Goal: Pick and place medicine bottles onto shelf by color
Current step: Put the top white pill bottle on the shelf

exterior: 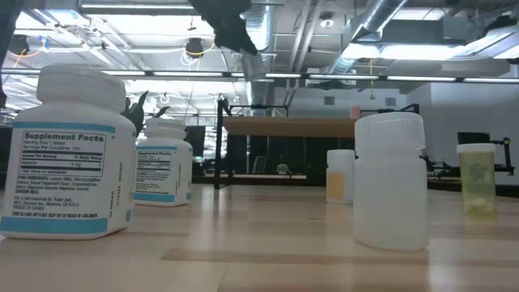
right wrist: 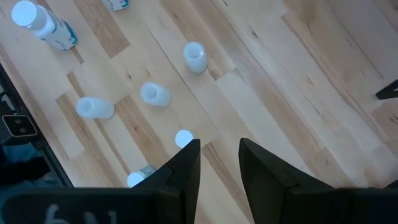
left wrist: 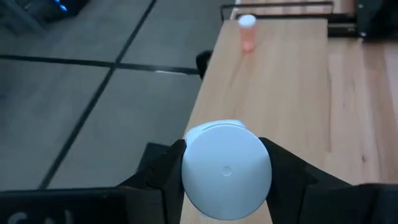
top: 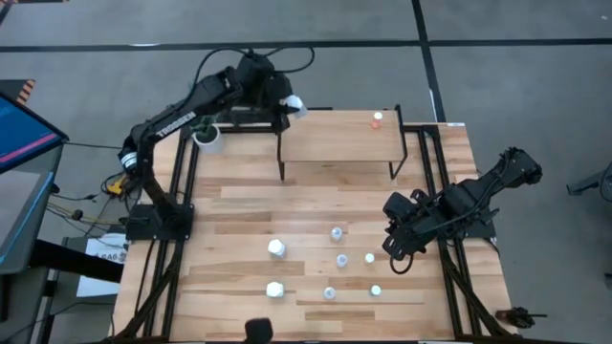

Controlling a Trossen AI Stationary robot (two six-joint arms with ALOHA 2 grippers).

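Clamped between the two dark fingers [left wrist: 163,180] of the left gripper [left wrist: 227,180] in the left wrist view is a white bottle [left wrist: 227,169], seen cap-first and filling the gap between them. Just past it the shelf [left wrist: 280,87] is seen, a light-wood platform, with the bottle held over its near end by the edge. At the far end of that platform a white-capped orange bottle [left wrist: 247,31] stands upright. From above, the same left gripper [top: 287,103] is found at the shelf's [top: 335,139] left rear corner, the white bottle [top: 295,105] gripped in it, and a potted plant [top: 207,134] stands beside the arm, off the shelf's left end.

The right gripper [right wrist: 219,163] is held above the tabletop [right wrist: 298,93] with its fingers [right wrist: 186,168] a little apart and nothing between them. Below it small bottles are scattered: three pale translucent ones [right wrist: 154,94], and a small cap [right wrist: 183,138] just beside the finger. In the high view the right gripper [top: 398,250] is placed at the right of the loose group, near a small bottle [top: 369,258]. Two larger white bottles [top: 276,247] stand at the group's left, well apart from the shelf.

In the low view a labelled white bottle [exterior: 66,154] stands closest, a translucent one [exterior: 391,182] to its right.
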